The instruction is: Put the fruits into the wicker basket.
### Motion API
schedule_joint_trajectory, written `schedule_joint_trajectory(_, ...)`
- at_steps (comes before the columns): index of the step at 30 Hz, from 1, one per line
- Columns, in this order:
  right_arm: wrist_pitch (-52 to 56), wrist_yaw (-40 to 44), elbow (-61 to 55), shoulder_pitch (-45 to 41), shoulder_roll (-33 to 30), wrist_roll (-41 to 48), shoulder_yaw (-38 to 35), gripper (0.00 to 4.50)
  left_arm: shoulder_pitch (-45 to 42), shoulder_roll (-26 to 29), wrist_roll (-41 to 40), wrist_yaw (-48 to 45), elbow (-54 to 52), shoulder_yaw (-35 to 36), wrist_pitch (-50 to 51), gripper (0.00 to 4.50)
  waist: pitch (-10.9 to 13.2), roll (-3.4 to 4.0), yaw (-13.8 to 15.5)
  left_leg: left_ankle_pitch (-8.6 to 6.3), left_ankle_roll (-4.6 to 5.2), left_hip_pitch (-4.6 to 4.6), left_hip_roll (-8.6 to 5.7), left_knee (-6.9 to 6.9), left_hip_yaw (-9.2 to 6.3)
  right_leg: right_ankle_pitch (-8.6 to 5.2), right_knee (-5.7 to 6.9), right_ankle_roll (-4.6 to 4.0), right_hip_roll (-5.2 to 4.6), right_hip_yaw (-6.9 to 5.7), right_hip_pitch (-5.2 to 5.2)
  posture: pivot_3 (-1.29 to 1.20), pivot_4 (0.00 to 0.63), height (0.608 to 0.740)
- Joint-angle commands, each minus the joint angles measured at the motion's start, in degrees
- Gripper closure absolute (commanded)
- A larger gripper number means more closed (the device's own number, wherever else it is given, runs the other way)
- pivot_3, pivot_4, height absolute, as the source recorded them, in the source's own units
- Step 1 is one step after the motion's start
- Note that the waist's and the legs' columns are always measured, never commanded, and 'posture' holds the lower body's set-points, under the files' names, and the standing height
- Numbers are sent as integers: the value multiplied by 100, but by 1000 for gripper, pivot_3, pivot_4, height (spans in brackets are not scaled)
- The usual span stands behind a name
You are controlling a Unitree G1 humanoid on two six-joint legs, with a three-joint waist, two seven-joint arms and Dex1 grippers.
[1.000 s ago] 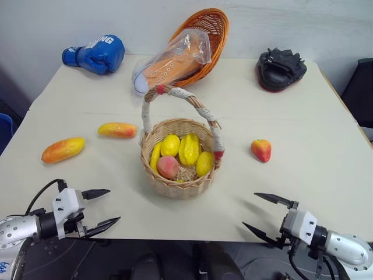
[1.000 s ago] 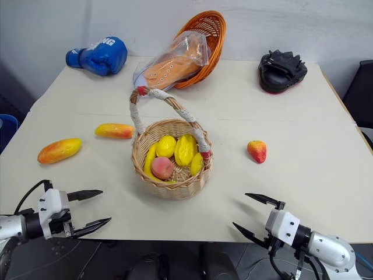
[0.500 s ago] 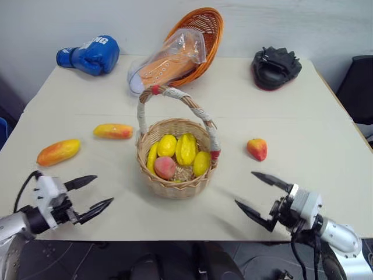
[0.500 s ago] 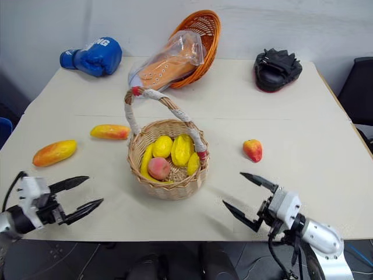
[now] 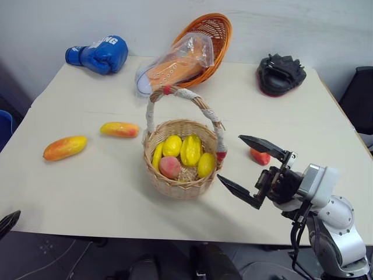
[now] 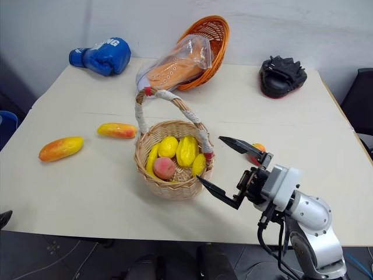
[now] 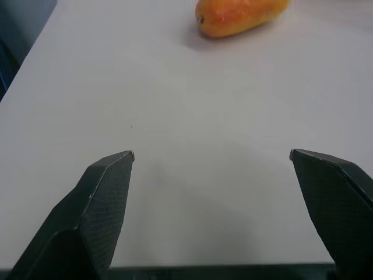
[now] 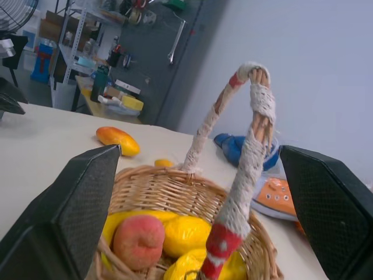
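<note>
The wicker basket stands mid-table with its arched handle up. In it lie yellow fruits and a pink peach. Two mangoes lie on the table to its left. A small red-orange fruit lies to its right, partly hidden behind my right gripper. That gripper is open and raised, pointing at the basket's right side with nothing between its fingers. My left gripper is open over bare table near the front left edge, with one mango ahead of it.
At the back of the table are a blue boxing glove, a tipped orange basket with a plastic-wrapped shoe, and a black mitt. The white table has bare room at front left.
My right gripper has risen and swung left, from the front right edge up beside the basket. The left gripper has slid out to the left, nearly leaving the head views. Both stay open.
</note>
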Motion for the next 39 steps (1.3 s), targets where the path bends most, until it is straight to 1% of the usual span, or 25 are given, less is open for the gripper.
schedule_joint_trajectory(1,159,-3,-307,-13,-28,58,129,30,-665,405,-135,76,-741,-420,251,0,-4,-6,68,0,0,0,0,0,-3,1,0,2,-1,-5,1,0,150,740)
schedule_joint_trajectory(2,174,-15,-306,-27,-23,42,126,30,-806,461,-116,82,-807,-496,311,0,-4,-7,87,0,0,-2,1,1,-5,1,1,3,-2,-11,1,0,150,740)
schedule_joint_trajectory(4,181,-4,-226,-68,-28,-20,112,30,-1518,842,227,-121,-671,-1075,-2,0,-4,-6,92,2,0,-1,0,1,-3,4,3,7,-4,-13,6,0,150,740)
schedule_joint_trajectory(6,175,63,-143,-77,-104,-176,96,30,-2401,1324,651,-441,-90,-1769,-392,0,-2,-3,91,12,14,-1,0,1,0,11,4,20,-3,-13,5,0,150,740)
schedule_joint_trajectory(9,197,40,-85,-131,-77,-254,83,30,-3967,1737,1277,-619,1219,-2748,-664,0,-4,-6,70,20,24,0,-1,-1,8,21,6,38,0,-12,2,0,150,740)
schedule_joint_trajectory(10,195,44,-79,-134,-67,-269,88,30,-4547,1830,1638,-702,1756,-3182,-827,0,5,9,56,19,25,1,-1,0,16,40,5,72,0,-13,1,0,150,740)
schedule_joint_trajectory(11,190,52,-74,-133,-66,-286,91,30,-5045,1880,1979,-814,2251,-3584,-973,0,11,19,36,19,26,-3,-2,0,27,52,5,94,2,-12,-8,0,150,740)
schedule_joint_trajectory(14,185,9,-71,-113,-55,-372,72,30,-6129,1873,2755,-1150,3559,-4446,-1392,0,19,34,8,17,21,-8,1,3,57,50,7,99,29,3,-28,0,150,740)
schedule_joint_trajectory(16,181,-64,-72,-101,-43,-439,8,30,-6679,1798,3097,-1284,4323,-4802,-1586,0,19,33,1,22,-6,-13,-2,9,69,43,10,99,44,4,-40,0,150,740)
schedule_joint_trajectory(19,185,-156,-132,-28,-51,-504,-76,30,-7220,1714,3532,-1287,5137,-5181,-1772,0,16,28,16,23,-21,-48,6,15,77,35,22,100,48,8,-83,0,150,740)
schedule_joint_trajectory(20,186,-177,-147,-12,-55,-519,-87,30,-7339,1694,3675,-1160,5328,-5282,-1860,0,16,28,24,25,-24,-84,19,26,77,35,32,101,47,10,-116,0,150,740)
schedule_joint_trajectory(21,185,-205,-160,3,-55,-543,-95,30,-7438,1671,3806,-1013,5502,-5363,-1915,0,16,28,30,26,-25,-101,29,34,78,35,39,101,45,10,-133,0,150,740)
schedule_joint_trajectory(23,187,-259,-181,31,-47,-575,-99,30,-7562,1615,3942,-804,5749,-5423,-2006,0,16,28,31,25,-23,-98,28,39,86,35,41,101,42,14,-133,0,150,740)
schedule_joint_trajectory(25,169,-305,-192,70,-39,-619,-108,30,-7626,1502,3901,-830,5920,-5325,-2001,0,16,28,36,24,-21,-96,28,46,90,35,48,103,38,13,-131,0,150,740)
schedule_joint_trajectory(26,158,-315,-185,80,-40,-634,-112,0,-7640,1459,3892,-822,5975,-5291,-1979,405,16,28,42,24,-20,-94,28,52,91,35,56,103,36,12,-130,0,150,740)
schedule_joint_trajectory(27,146,-327,-183,95,-38,-647,-116,0,-7626,1431,3921,-897,6011,-5306,-2037,605,17,26,47,24,-20,-93,27,60,91,35,64,103,36,11,-128,0,150,740)
schedule_joint_trajectory(30,77,-314,-169,180,-52,-676,-149,0,-7536,1410,4025,-911,6071,-5339,-2183,1554,17,26,43,25,-17,-86,28,85,89,35,91,103,36,10,-122,0,150,740)
schedule_joint_trajectory(31,45,-307,-162,220,-70,-708,-181,0,-7523,1402,3982,-902,6086,-5274,-2203,1730,17,26,39,25,-17,-83,27,90,89,35,98,103,36,11,-120,0,150,740)
schedule_joint_trajectory(33,-16,-294,-137,320,-76,-706,-289,0,-7506,1386,3856,-1007,6093,-5130,-2335,1742,17,26,35,25,-16,-78,27,97,89,36,112,103,36,14,-118,0,150,740)
schedule_joint_trajectory(34,-41,-282,-123,361,-61,-675,-336,0,-7489,1385,3787,-1127,6084,-5057,-2446,1742,17,26,37,26,-15,-78,26,98,88,36,115,103,36,13,-118,0,150,740)
schedule_joint_trajectory(35,38,-347,-180,427,5,-410,-465,0,-7555,1419,3391,-1807,6000,-4737,-2469,1742,16,25,42,26,-15,-78,26,98,87,37,118,103,35,12,-118,0,150,740)
schedule_joint_trajectory(36,110,-409,-249,488,29,-193,-612,0,-7674,1462,3065,-2292,5884,-4461,-2512,1742,16,20,48,26,-16,-79,26,99,85,37,119,103,36,10,-119,0,150,740)
schedule_joint_trajectory(37,158,-407,-307,542,0,-74,-728,0,-7774,1502,2830,-2826,5756,-4294,-2522,1742,16,19,51,28,-19,-85,26,100,89,37,119,103,37,1,-119,0,150,740)
schedule_joint_trajectory(38,218,-376,-366,638,-74,9,-858,0,-7832,1537,2683,-3374,5538,-4252,-2511,1742,17,16,54,29,-20,-88,28,102,96,36,119,102,38,-3,-120,0,150,740)
schedule_joint_trajectory(39,243,-337,-395,734,-138,37,-979,0,-7789,1533,2500,-3693,5193,-4345,-2436,1742,15,14,56,29,-21,-92,27,103,107,36,119,102,38,-6,-120,0,150,740)
